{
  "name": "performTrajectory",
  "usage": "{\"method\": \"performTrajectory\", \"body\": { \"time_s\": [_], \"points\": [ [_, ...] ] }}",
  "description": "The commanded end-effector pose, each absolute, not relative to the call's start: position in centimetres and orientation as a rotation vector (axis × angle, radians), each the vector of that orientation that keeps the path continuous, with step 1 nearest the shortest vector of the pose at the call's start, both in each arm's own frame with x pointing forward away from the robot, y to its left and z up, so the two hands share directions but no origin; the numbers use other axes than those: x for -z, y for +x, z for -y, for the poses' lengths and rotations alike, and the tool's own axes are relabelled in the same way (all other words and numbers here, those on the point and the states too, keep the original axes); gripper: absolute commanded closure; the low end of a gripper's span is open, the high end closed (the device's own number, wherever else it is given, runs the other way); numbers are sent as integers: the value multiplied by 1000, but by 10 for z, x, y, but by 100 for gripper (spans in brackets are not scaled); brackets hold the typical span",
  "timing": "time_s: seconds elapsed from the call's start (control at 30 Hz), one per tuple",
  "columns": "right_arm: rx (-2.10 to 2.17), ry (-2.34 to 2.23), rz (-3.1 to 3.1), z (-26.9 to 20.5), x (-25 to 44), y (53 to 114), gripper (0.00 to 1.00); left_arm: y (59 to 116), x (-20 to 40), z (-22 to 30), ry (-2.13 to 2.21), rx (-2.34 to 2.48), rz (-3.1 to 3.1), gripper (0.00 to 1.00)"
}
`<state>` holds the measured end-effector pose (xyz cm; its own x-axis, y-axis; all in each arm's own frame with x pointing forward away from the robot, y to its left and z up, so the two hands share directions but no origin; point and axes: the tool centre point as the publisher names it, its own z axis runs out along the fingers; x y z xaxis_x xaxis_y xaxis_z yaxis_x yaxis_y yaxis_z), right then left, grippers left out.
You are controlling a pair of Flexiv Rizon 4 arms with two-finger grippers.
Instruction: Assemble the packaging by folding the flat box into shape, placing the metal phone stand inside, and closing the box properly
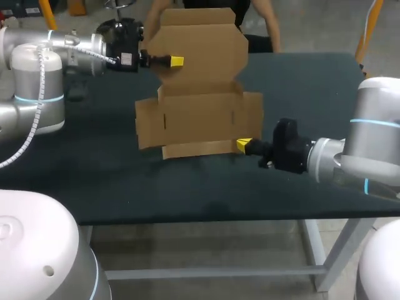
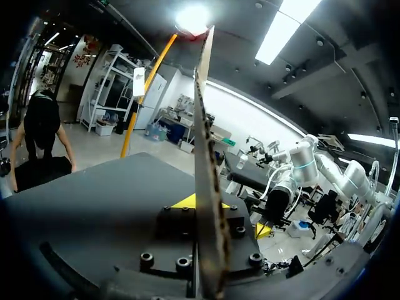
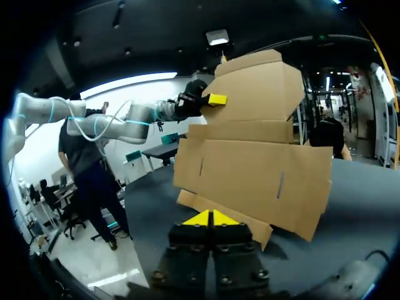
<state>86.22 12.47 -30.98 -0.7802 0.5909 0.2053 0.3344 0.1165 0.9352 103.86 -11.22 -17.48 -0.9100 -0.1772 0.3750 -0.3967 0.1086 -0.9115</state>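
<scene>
The flat cardboard box (image 1: 200, 106) stands upright over the dark table, its panels unfolded. My left gripper (image 1: 177, 60) comes in from the left and is shut on the left edge of the top flap. In the left wrist view the cardboard (image 2: 205, 156) runs edge-on between the left gripper's (image 2: 215, 215) yellow tips. My right gripper (image 1: 244, 144) is shut on the right corner of the bottom flap; the right wrist view shows its tips (image 3: 211, 219) together at that flap's edge, with the box (image 3: 250, 169) rising ahead and the left gripper (image 3: 215, 99) up on the top flap. No phone stand is in view.
The dark table (image 1: 94, 175) lies bare on both sides of the box and in front of it. A person (image 1: 259, 25) leans at the far edge behind the box, hands near the table's rim.
</scene>
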Motion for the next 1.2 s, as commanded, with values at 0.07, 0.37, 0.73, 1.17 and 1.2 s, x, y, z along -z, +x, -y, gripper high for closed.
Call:
{"method": "performTrajectory", "body": {
  "time_s": [0.07, 0.37, 0.73, 1.17, 1.2],
  "points": [
    [-1710, 924, -2167, -133, 311, 862, 100, 1035, 176, 109, 631, -1939, 2235, 100],
    [-1690, 927, -2168, -137, 306, 863, 100, 1027, 166, 107, 465, -1979, 2210, 100],
    [-1678, 939, -2161, -140, 303, 860, 100, 1023, 162, 107, 365, -1959, 2189, 100],
    [-1678, 946, -2151, -142, 303, 858, 100, 1021, 162, 108, 335, -1926, 2154, 100],
    [-1677, 946, -2151, -142, 303, 858, 100, 1021, 162, 108, 334, -1925, 2152, 100]
  ]
}}
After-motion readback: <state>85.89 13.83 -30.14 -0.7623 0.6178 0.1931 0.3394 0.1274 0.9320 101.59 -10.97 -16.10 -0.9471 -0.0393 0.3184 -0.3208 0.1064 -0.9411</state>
